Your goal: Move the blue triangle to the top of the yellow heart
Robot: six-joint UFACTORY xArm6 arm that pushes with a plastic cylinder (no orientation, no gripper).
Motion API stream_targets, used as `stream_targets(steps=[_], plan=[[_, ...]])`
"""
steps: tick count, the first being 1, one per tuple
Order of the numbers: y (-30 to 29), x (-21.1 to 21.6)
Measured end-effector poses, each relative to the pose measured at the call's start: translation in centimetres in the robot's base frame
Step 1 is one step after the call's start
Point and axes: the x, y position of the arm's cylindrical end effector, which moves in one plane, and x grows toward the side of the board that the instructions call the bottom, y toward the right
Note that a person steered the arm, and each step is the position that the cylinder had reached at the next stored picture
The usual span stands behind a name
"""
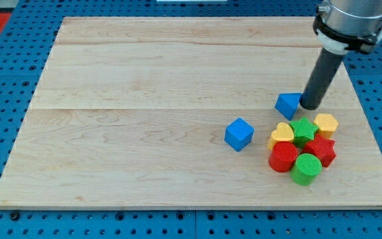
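Note:
The blue triangle point(287, 105) lies on the wooden board toward the view's right. My tip point(308, 106) is right beside it on its right side, touching or nearly touching it. The yellow heart point(282, 134) lies just below the triangle, at the top left of a cluster of blocks. A small gap separates the triangle from the heart.
A blue cube point(239, 133) sits to the left of the cluster. The cluster holds a green star point(303, 131), a yellow hexagon point(325, 124), a red star point(321, 150), a red cylinder point(283, 158) and a green cylinder point(306, 168). The board's right edge point(377, 133) is close.

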Motion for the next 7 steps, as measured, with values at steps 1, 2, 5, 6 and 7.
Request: stream_targets(steps=[1, 2, 5, 6, 7], plan=[[-1.1, -1.9], [-7.2, -0.6], [-6.9, 2.4], [-1.1, -0.2], [6.0, -0.5]])
